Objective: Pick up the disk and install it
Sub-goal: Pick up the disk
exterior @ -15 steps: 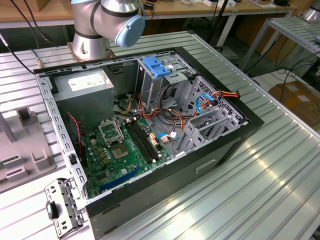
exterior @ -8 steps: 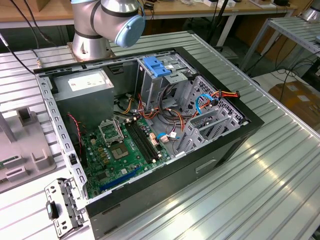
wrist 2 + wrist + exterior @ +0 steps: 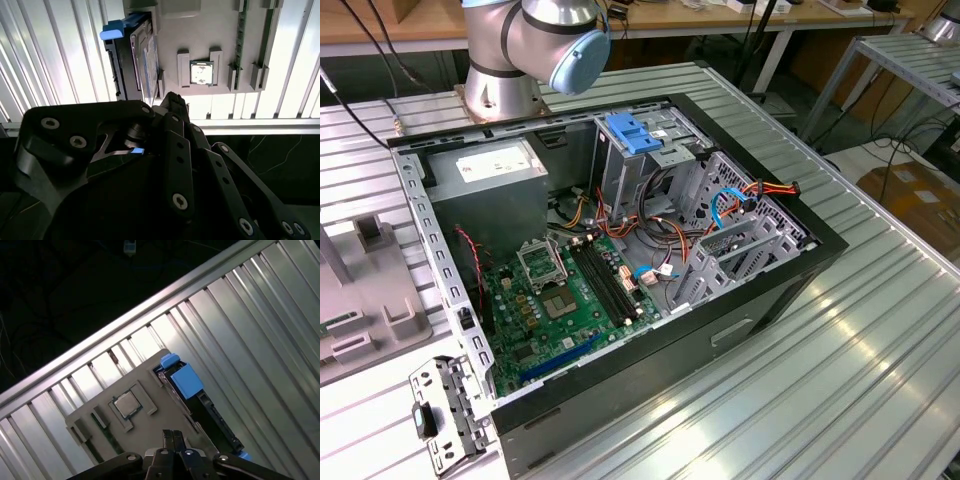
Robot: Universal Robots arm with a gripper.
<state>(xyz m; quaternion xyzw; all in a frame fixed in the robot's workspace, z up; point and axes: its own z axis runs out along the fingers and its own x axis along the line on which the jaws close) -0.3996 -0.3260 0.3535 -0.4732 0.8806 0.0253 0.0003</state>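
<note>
Gripper [image 3: 172, 437], jaws apparently closed and empty, hovers above the disk [image 3: 212, 412] in a grey tray [image 3: 145, 387] on the ribbed metal table [image 3: 260, 330]. In the exterior view the tray sits at nine o'clock from the computer case [image 3: 720, 330].

an open black computer case [image 3: 650, 370] lies on the ribbed metal table [image 3: 840, 400], showing a green motherboard [image 3: 565, 300], a grey power-supply box [image 3: 490, 185] with a white sticker, loose coloured cables [image 3: 650, 235] and a blue latch [image 3: 635, 133] atop a tall metal cage [image 3: 620, 180]. a bare metal bracket [image 3: 445, 410] sits just beside the case's corner. in the second wrist view a grey fixture tray [image 3: 200, 35] rests on the table — a square processor chip [image 3: 202, 73] seated in one recess.
</note>
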